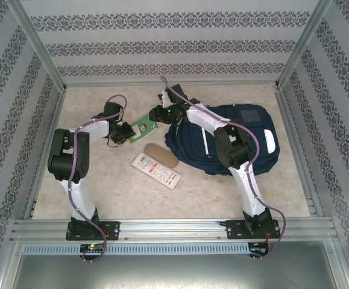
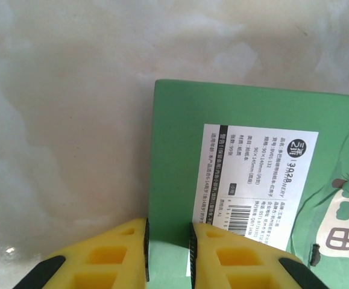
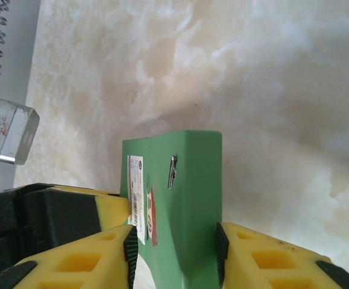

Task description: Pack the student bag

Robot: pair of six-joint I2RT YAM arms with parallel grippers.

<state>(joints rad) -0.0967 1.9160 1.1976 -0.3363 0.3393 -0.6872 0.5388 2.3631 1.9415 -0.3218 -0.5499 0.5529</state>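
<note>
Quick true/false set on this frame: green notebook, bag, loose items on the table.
1. The green notebook sits between the right hand's fingers. True.
2. The notebook is inside the student bag. False: it is outside, left of the bag.
3. A white packet lies on the table. True.
4. The tan pouch rests on the bag. False: it lies on the table beside the packet.

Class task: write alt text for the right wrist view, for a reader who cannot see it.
A green notebook, seen edge-on, is clamped between the yellow fingers of the right gripper. A yellow finger of the left gripper meets its labelled side; the marbled beige table lies behind.
</note>
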